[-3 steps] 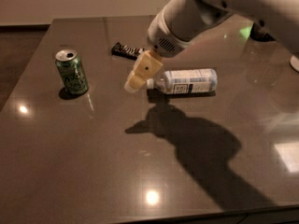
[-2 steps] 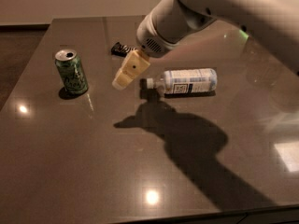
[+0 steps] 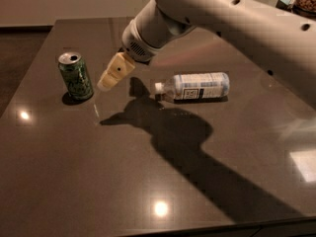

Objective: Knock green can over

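The green can [image 3: 76, 76] stands upright on the dark table [image 3: 123, 172] at the left, its silver top and pull-tab opening facing up. My gripper [image 3: 105, 84] hangs from the white arm that reaches in from the upper right. Its cream fingers [image 3: 114, 72] point down and left and are wide open, holding nothing. The tip is a short gap to the right of the can and does not touch it.
A clear plastic bottle with a white-blue label [image 3: 195, 86] lies on its side right of the gripper, cap pointing left. The arm's shadow falls across the table's middle. The table's left edge runs to the left of the can.
The arm has swung left toward the can, so the gripper tip has moved from beside the bottle to just right of the can. Can and bottle have not moved.
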Robot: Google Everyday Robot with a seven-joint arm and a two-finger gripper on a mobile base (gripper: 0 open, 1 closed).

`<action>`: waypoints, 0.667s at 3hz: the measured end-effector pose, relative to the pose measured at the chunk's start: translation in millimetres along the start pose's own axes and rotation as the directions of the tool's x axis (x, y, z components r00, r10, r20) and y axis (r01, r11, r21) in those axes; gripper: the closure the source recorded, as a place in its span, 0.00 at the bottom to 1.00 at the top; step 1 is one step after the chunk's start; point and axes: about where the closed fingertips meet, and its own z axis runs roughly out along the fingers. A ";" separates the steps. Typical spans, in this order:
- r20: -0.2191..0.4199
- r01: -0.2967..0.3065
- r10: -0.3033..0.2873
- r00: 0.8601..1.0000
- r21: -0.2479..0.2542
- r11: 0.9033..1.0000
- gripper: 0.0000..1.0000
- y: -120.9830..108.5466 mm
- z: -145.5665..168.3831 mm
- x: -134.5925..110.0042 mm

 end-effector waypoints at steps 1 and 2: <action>-0.001 0.004 -0.004 1.000 -0.019 1.000 0.00 3.4 21.9 -14.2; -0.003 0.024 -0.025 1.000 -0.039 0.999 0.00 10.3 39.0 -29.9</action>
